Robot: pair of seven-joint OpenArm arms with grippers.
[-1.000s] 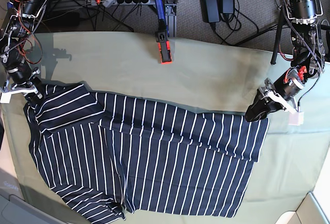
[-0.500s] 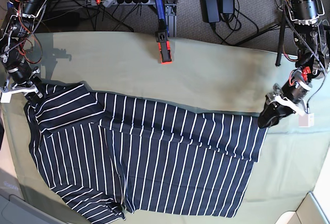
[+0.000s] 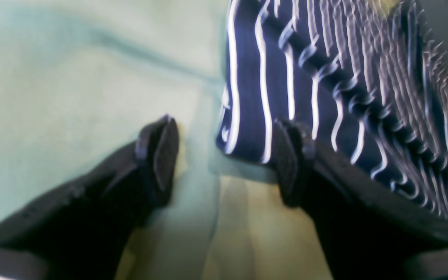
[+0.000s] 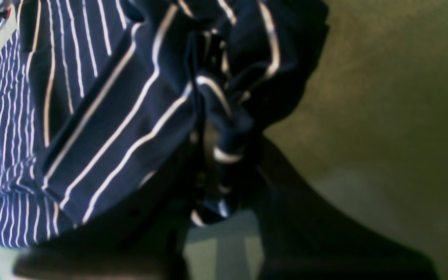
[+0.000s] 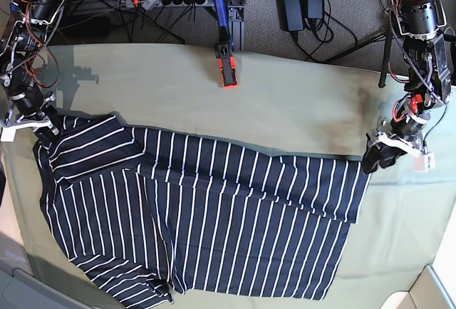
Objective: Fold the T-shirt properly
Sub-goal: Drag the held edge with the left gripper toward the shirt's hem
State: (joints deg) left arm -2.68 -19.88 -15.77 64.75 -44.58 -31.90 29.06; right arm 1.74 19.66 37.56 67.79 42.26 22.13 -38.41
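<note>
Right, the T-shirt (image 5: 199, 209) lies spread on the green surface (image 5: 299, 102). The right pincer (image 5: 47, 130) pinches its far corner, anchoring it, while the left pincer (image 3: 224, 163) gapes empty at the hem, probably positioning for a grab.

A desk (image 5: 299, 102) under a pale green cloth (image 5: 285, 117) carries the striped T-shirt (image 5: 214, 216), spread flat; a red-and-black clamp (image 5: 227, 67) sits at its far edge.

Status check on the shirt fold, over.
Left gripper open at the T-shirt corner, holding nothing. Right gripper shut on bunched fabric. Shirt partly folded. Nothing in the way.
</note>
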